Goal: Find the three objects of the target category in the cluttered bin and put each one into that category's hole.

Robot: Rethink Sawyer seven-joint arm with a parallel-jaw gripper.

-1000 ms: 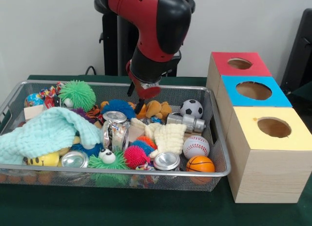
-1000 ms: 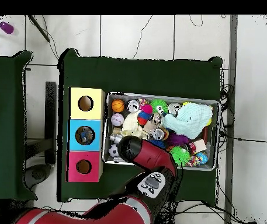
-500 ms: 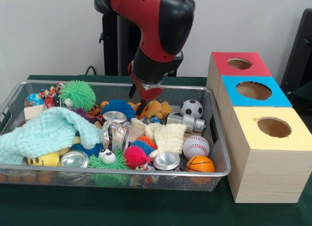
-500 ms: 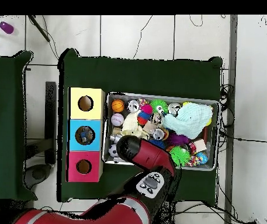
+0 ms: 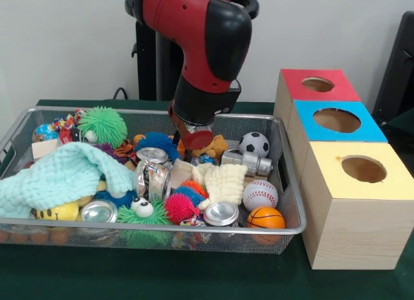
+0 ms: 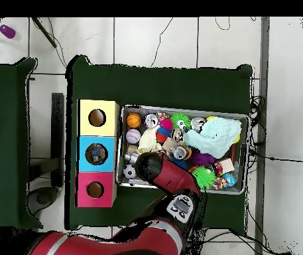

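A wire bin (image 5: 284, 230) holds a jumble of toys, cans and cloths. My gripper (image 5: 192, 138) hangs low in the back middle of the bin, right at an orange plush toy (image 5: 212, 146); the wrist hides its tips. To its right lie a soccer ball (image 5: 254, 143), a baseball (image 5: 260, 194) and a basketball (image 5: 266, 217). In the overhead view the red arm (image 6: 155, 167) covers the gripper. Beside the bin stand a red box (image 5: 317, 85), a blue box (image 5: 336, 121) and a yellow box (image 5: 362, 169), each with a round hole on top.
A teal cloth (image 5: 61, 174) covers the bin's left side and a cream cloth (image 5: 225, 182) lies mid-bin. Also inside are shiny cans (image 5: 220, 213), a metal cylinder (image 5: 249, 161), a green spiky ball (image 5: 103, 124) and fuzzy toys. The boxes (image 6: 96, 153) line one short side of the bin (image 6: 180, 109).
The arm's end has swung and sunk slightly towards the orange plush toy, so the dark tips seen earlier are now hidden. Nothing in the bin has shifted.
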